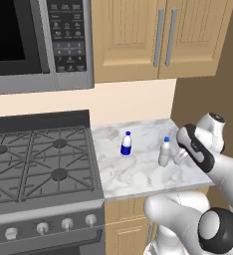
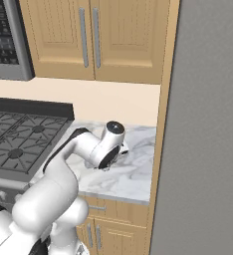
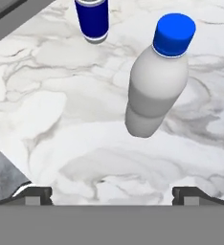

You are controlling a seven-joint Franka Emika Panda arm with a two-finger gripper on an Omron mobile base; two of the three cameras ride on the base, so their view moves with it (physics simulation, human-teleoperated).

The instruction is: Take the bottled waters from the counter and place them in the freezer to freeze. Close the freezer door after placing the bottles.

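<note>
Two bottled waters stand upright on the marbled counter (image 1: 138, 172). One has a dark blue label (image 1: 126, 144) (image 3: 92, 19); the plain one (image 1: 165, 152) (image 3: 157, 91) stands to its right. My gripper (image 1: 179, 156) (image 3: 114, 194) hovers just right of the plain bottle and is open. Its fingertips (image 3: 35, 194) sit wide apart with nothing between them, and the plain bottle is a short way ahead. In the right base view my arm hides both bottles. The grey front of the freezer (image 2: 208, 149) rises right of the counter; no handle or gap shows on it.
A black gas stove (image 1: 39, 159) borders the counter on the left, with a steel microwave (image 1: 39, 40) above it. Wooden wall cabinets (image 1: 158, 35) hang over the counter. A wooden side panel (image 1: 208, 94) closes the counter's right end.
</note>
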